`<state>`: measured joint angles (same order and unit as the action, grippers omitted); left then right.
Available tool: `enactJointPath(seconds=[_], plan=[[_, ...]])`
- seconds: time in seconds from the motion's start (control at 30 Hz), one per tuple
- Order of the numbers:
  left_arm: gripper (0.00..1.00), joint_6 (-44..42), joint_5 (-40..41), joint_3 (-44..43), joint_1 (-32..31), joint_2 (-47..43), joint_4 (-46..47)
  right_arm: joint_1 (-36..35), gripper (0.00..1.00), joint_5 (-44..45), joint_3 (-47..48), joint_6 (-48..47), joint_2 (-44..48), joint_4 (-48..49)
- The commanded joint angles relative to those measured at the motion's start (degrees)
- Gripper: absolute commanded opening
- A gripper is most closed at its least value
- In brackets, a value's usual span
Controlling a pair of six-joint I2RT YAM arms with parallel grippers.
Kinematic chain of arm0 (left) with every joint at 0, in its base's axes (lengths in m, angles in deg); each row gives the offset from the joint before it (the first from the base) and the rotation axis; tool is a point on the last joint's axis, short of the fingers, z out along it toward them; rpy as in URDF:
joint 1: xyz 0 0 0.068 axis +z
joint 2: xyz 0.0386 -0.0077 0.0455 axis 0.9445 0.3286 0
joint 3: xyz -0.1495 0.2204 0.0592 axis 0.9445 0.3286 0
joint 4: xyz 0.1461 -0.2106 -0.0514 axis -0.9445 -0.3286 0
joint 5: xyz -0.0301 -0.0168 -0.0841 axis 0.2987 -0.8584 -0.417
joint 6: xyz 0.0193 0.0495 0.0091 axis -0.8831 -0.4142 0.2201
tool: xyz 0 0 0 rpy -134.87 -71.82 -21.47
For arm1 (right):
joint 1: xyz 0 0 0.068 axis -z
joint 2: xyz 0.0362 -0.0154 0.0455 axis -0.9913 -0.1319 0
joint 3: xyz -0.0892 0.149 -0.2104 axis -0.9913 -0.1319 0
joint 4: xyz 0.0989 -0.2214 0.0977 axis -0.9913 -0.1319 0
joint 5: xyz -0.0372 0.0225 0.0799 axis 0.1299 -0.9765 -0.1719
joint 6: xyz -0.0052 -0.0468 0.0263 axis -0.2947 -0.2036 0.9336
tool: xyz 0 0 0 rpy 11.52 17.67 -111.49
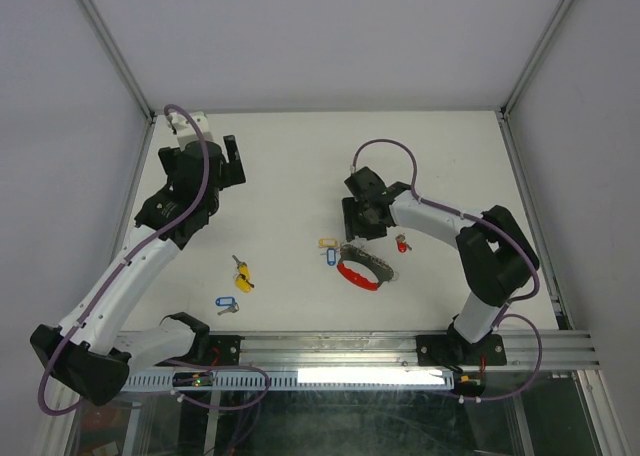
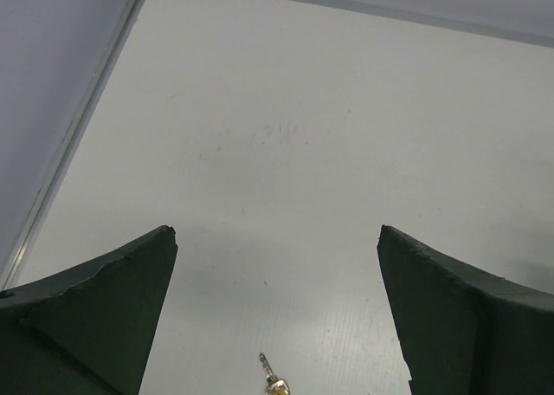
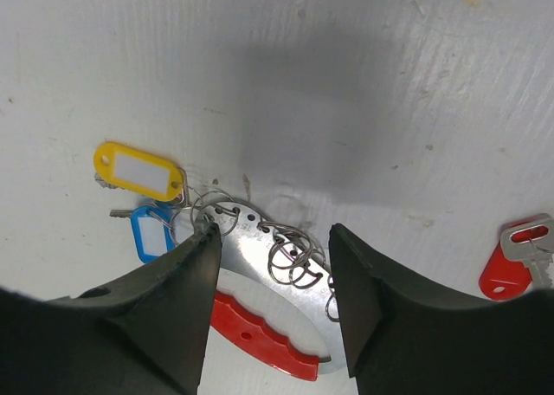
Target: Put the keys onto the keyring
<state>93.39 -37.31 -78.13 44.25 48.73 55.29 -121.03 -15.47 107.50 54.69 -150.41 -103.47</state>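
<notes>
We see the right gripper [image 3: 273, 235] low over the keyring [image 3: 260, 330], jaws apart astride its metal rings, not clamped. Yellow-tagged key [image 3: 143, 171] and blue-tagged key [image 3: 151, 233] lie at its left end, red-tagged key [image 3: 511, 261] to its right. Left gripper [image 2: 277, 239] is far left, spread wide, holding nothing.

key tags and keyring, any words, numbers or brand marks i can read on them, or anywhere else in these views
No readable text in any view.
yellow tag: white insert blank.
blue tag: white insert blank.
red tag: no lettering shows.
keyring: only holes in the metal plate, no marking visible.
second yellow tag and second blue tag: too small to read.
</notes>
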Motion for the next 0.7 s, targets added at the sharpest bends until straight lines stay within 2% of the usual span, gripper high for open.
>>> enactJointPath(seconds=[0.0,0.27,0.67], plan=[[0.99,-0.2,-2.1,0.0,0.9,-0.4,3.6,0.1,0.55,-0.5,2.6,-1.5,-1.0,-0.5],[0.99,-0.3,-3.3,0.5,1.6,-0.3,3.9,0.2,0.48,-1.2,2.3,-2.1,-2.5,-0.2],[0.99,-0.6,-4.1,0.9,2.0,-0.1,4.2,1.9,0.37,6.5,-2.5,-1.6,-1.5,1.4]])
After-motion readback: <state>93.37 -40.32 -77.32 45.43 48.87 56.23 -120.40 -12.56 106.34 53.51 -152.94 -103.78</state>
